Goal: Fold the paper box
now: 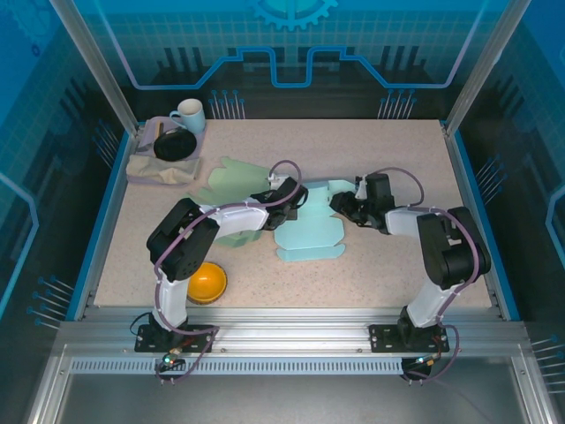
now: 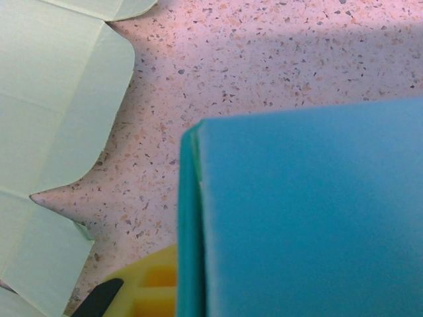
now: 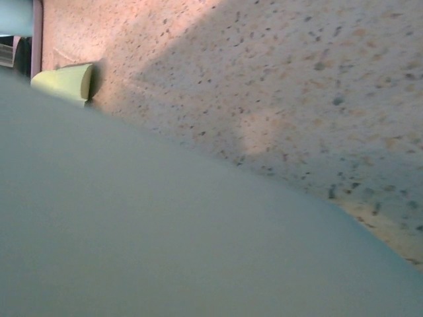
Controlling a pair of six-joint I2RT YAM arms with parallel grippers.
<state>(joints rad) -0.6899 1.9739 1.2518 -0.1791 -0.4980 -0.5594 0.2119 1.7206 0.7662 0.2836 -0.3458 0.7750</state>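
- At the worktop's (image 1: 371, 150) far-left corner, a mug (image 1: 187, 115) and a black bowl (image 1: 175, 145) sit in a tray (image 1: 159, 170), probably parked clear of the folding; their contents cannot be made out.
- By the near-left edge sits a yellow bowl (image 1: 208, 283); I cannot tell if anything is inside.
- Left of centre lies a pale green blank (image 1: 231, 181), flat and unfolded.
- The left pincer (image 1: 298, 196) is closed, apparently pinching the paper box's left flap to raise it.
- The blue paper box (image 1: 309, 234) lies mid-worktop, partly folded.
- The right pincer (image 1: 340, 205) meets the box's right edge, likely to steady it; I cannot tell whether it grips.
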